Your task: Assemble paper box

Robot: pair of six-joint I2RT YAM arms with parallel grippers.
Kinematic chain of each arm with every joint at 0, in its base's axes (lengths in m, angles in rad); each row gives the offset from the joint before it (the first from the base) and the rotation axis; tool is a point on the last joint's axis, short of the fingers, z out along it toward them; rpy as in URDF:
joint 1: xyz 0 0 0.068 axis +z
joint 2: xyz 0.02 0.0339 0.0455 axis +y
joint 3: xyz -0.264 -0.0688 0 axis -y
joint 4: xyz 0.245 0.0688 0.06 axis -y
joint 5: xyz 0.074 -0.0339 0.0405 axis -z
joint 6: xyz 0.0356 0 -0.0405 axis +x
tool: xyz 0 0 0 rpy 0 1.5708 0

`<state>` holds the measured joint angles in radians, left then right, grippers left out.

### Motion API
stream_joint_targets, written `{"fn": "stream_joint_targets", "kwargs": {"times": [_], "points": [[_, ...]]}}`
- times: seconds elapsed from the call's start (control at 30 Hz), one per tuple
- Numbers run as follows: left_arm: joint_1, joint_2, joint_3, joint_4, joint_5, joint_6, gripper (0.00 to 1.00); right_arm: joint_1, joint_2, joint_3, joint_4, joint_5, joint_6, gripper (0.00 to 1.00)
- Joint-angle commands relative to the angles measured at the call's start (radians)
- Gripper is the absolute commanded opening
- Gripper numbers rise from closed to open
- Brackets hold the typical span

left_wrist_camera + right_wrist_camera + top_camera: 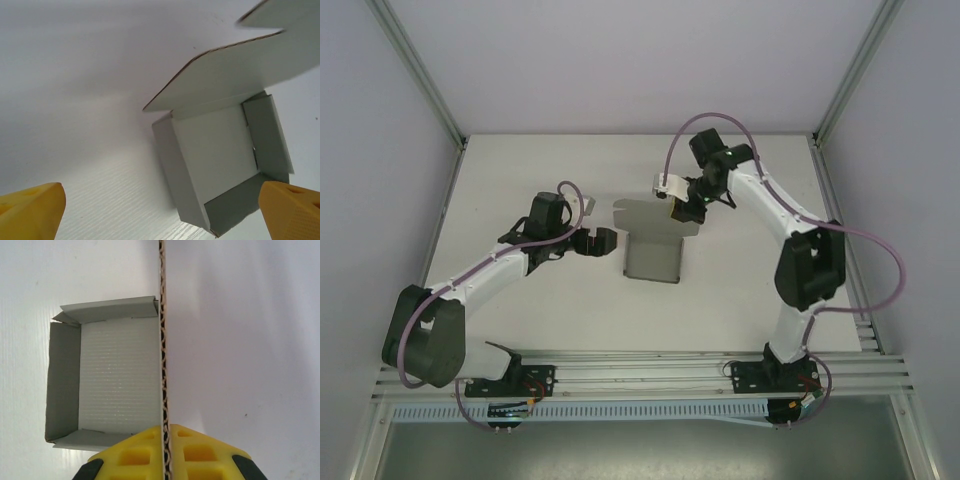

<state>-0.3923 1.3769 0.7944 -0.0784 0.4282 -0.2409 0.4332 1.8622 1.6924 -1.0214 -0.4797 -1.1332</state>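
The box (pixel 652 255) sits on the table (pixel 520 170) between the two grippers. Its tray walls are folded up and its lid (pixel 235 75) rises from the far wall. The right gripper (pixel 165 440) is pinched tight on the lid's free edge, one finger on each face, holding it raised. The left gripper (pixel 160 215) hangs just left of the box, fingers spread wide, with nothing in them.

The box is thin corrugated card, so likely light. It is probably stiff across a panel but weak at the creases. It would probably slide on the smooth table at any push and dent if squeezed hard. The safest hold is likely a panel's edge, where the right gripper has it, or a flat press against a wall.

The side walls look loose, and one corner gapes in the right wrist view. They may spring outward as the lid comes down. The left gripper is the nearest thing to the box's left wall. The arms' purple cables (pixel 715 122) loop close to the box.
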Motion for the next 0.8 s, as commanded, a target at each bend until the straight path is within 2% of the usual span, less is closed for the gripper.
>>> {"fn": "stream_joint_targets", "kwargs": {"times": [0.0, 0.1, 0.17, 0.2, 0.23, 0.3, 0.37, 0.43, 0.6, 0.7, 0.77], "points": [[0.005, 0.006, 0.004, 0.033, 0.056, 0.142, 0.98, -0.001, 0.1, 0.118, -0.242, -0.025, -0.18, 0.03], [0.006, 0.043, 0.034, 0.022, 0.05, 0.194, 0.99, 0.004, 0.136, 0.161, -0.245, -0.008, -0.193, 0.02], [0.007, 0.08, 0.06, 0.011, 0.07, 0.236, 0.99, 0.006, 0.139, 0.168, -0.237, 0.003, -0.199, 0.07], [0.007, 0.098, 0.076, 0.003, 0.088, 0.254, 0.98, 0.006, 0.138, 0.173, -0.24, 0.006, -0.2, 0.15], [0.007, 0.118, 0.093, -0.002, 0.107, 0.281, 0.99, 0.004, 0.136, 0.179, -0.241, 0.012, -0.198, 0.3], [0.008, 0.149, 0.135, -0.035, 0.121, 0.321, 0.98, 0.0, 0.122, 0.174, -0.236, 0.024, -0.185, 0.46], [0.007, 0.171, 0.172, -0.053, 0.126, 0.36, 0.97, -0.013, 0.095, 0.145, -0.227, 0.032, -0.175, 0.58], [0.007, 0.196, 0.199, -0.06, 0.129, 0.404, 0.97, -0.033, 0.065, 0.103, -0.206, 0.041, -0.16, 0.66], [0.007, 0.285, 0.286, -0.159, 0.158, 0.523, 0.93, -0.09, 0.016, 0.006, -0.163, 0.033, -0.116, 0.67], [0.007, 0.327, 0.358, -0.237, 0.215, 0.567, 0.86, -0.1, 0.018, -0.024, -0.14, 0.03, -0.095, 0.66], [0.007, 0.362, 0.378, -0.254, 0.228, 0.572, 0.79, -0.1, 0.028, -0.028, -0.112, 0.036, -0.059, 0.58]]}}
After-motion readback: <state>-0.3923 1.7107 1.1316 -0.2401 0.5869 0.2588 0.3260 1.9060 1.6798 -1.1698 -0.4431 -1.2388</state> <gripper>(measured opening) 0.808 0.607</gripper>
